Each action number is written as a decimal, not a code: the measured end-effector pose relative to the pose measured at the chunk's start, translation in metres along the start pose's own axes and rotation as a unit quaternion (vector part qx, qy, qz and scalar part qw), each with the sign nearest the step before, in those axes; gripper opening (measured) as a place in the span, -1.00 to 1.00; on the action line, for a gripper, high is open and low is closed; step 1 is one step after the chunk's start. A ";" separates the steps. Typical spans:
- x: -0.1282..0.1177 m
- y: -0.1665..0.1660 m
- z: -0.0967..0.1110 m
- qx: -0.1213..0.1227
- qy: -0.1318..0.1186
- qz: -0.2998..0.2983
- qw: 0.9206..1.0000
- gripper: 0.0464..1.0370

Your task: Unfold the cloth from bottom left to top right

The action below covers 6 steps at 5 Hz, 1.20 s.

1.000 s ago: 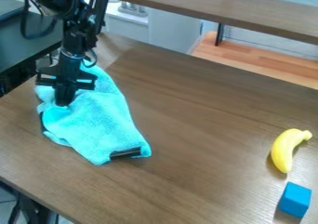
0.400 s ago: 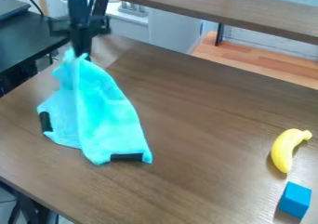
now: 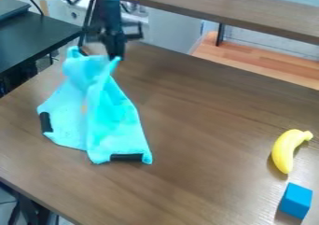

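A yellow banana [image 3: 284,150] lies on the right of the table, just beyond a blue block [image 3: 296,200] at the near right.

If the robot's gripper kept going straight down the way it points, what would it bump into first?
Probably the blue cloth: the gripper has its raised corner, and more cloth hangs below. The table might come first; depth is unclear.

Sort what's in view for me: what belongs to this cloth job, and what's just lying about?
Job:
- cloth, part lifted, the rest on the table
- gripper, holding the lifted part

Just lying about:
- banana, at the right
- blue block, nearer the camera than the banana
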<state>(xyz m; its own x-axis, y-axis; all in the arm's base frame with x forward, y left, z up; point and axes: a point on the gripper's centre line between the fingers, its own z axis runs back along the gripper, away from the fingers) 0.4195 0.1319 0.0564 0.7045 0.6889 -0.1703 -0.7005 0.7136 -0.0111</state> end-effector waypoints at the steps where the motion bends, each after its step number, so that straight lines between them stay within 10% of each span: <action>1: 0.007 -0.026 -0.018 -0.008 -0.007 -0.019 1.000 -0.96; 2: 0.011 -0.045 -0.025 -0.022 -0.041 -0.037 0.998 -0.96; 4: -0.001 -0.063 -0.049 -0.047 -0.036 -0.056 0.997 -0.96; 6: -0.013 -0.095 -0.028 -0.110 -0.023 -0.081 0.990 -0.96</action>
<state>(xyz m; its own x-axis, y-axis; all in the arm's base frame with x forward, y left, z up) 0.4739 0.0514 0.0323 0.8109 0.5761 -0.1033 -0.5817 0.7741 -0.2496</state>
